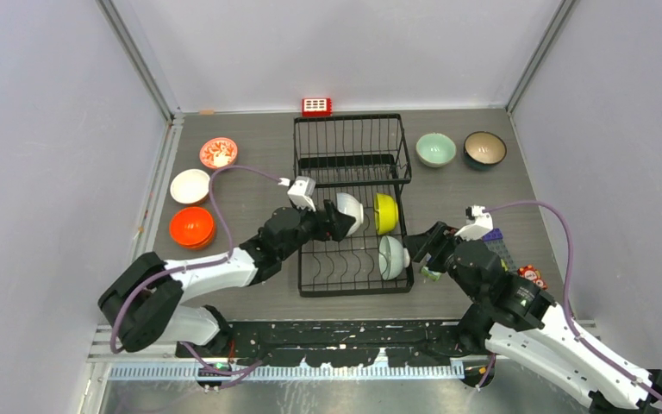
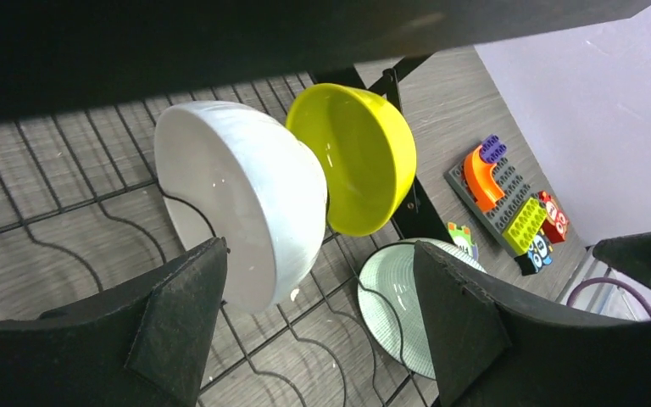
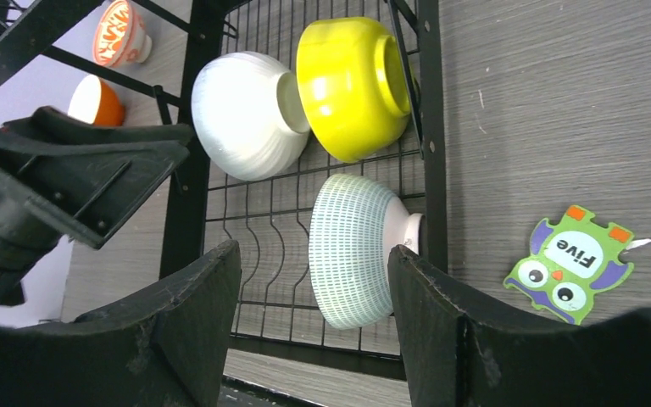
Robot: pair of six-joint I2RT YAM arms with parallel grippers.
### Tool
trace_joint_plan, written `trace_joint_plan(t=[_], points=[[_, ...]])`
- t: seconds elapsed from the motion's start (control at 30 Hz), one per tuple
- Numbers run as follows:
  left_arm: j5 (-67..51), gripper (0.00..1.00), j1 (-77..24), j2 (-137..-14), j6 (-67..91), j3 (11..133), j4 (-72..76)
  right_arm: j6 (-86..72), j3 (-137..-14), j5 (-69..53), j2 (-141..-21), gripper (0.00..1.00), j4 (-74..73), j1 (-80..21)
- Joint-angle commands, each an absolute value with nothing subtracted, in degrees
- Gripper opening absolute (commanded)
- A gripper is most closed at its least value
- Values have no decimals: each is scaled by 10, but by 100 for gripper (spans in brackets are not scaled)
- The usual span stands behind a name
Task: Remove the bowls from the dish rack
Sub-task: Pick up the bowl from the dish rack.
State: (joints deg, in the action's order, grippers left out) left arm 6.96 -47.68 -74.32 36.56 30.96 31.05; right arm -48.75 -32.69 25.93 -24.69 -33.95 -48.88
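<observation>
Currently, my left gripper [image 2: 322, 335] is wide open and holds nothing. Its fingers [image 2: 178, 326] frame the ribbed white bowl [image 2: 237, 195], which stands on edge in the lower tier of the dish rack [image 1: 303, 259]. The bowl's lower rim lies just beside one finger; I cannot tell whether they touch. The yellow bowl [image 2: 360, 165] stands on edge just beside the white one, toward the rack's right rail, and crowds that side of the approach.

My right gripper [image 3: 314, 339] is likewise open and empty. It hangs outside the rack's near right corner. The gridded bowl [image 3: 356, 250] stands on edge ahead of it, apart from both fingers. That bowl's foot sits against the right rail, which lies between the gripper and the bowl. Wire dividers run under all three bowls. The left arm's gripper also reaches in over the rack's left rail, near the white bowl.

The rack's upper basket [image 1: 353, 142] lies folded back at the far end.

Surroundings on the table [image 1: 259, 155]:
- Left of the rack, well apart from it: red-patterned bowl [image 1: 218, 153], plain white bowl [image 1: 190, 185], orange bowl [image 1: 192, 226].
- Far right: pale mint bowl [image 1: 435, 149] and dark bowl [image 1: 484, 148], side by side.
- Right of the rack, near my right gripper: owl card [image 3: 570, 263], lying flat, and toy block board [image 2: 509, 203].
- Behind the rack: red block [image 1: 316, 106].
</observation>
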Motion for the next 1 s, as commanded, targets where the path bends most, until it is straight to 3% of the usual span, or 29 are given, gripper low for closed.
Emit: trace_joint_plan(t=[0.0, 0.47, 0.97], points=[[24, 80, -447, -793, 402, 325, 424, -490, -305, 246, -216, 68, -291, -488], [-36, 68, -417, -896, 463, 302, 553, -477, -298, 234, -186, 68, -290, -487], [20, 81, -423, -826, 466, 230, 542, -475, -291, 227, -185, 68, -284, -487]])
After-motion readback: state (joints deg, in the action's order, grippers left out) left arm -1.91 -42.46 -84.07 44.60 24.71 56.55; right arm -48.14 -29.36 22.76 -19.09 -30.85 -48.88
